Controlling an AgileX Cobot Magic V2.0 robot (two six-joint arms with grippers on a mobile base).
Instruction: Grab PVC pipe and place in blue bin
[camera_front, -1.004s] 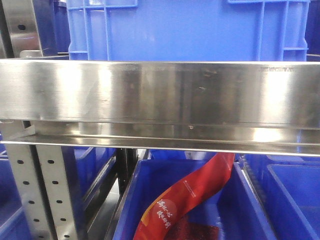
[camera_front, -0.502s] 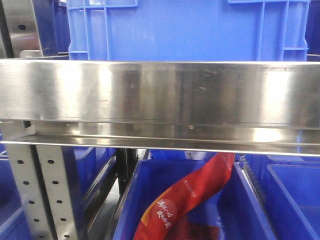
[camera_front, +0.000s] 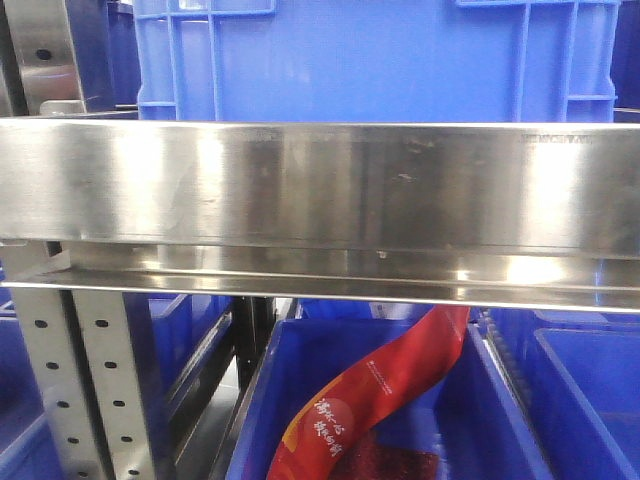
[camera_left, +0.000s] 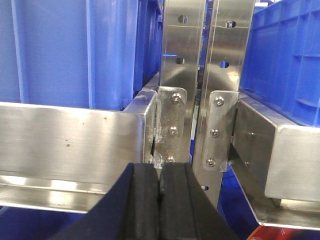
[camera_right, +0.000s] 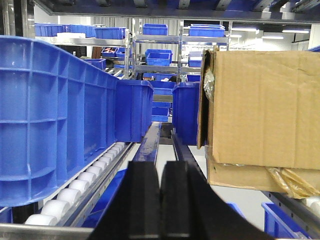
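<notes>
In front of the steel shelf rail (camera_left: 70, 137), the left gripper (camera_left: 160, 200) sits pressed shut, holding nothing; the right gripper (camera_right: 160, 197), likewise shut and empty, looks down the roller lane (camera_right: 85, 187). No PVC pipe shows anywhere, so neither its direction, axis nor nearer arm can be judged.

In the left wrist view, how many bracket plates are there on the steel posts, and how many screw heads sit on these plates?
Bracket plates: 2
Screw heads: 6, with 3 on each plate
Total: 8
</notes>
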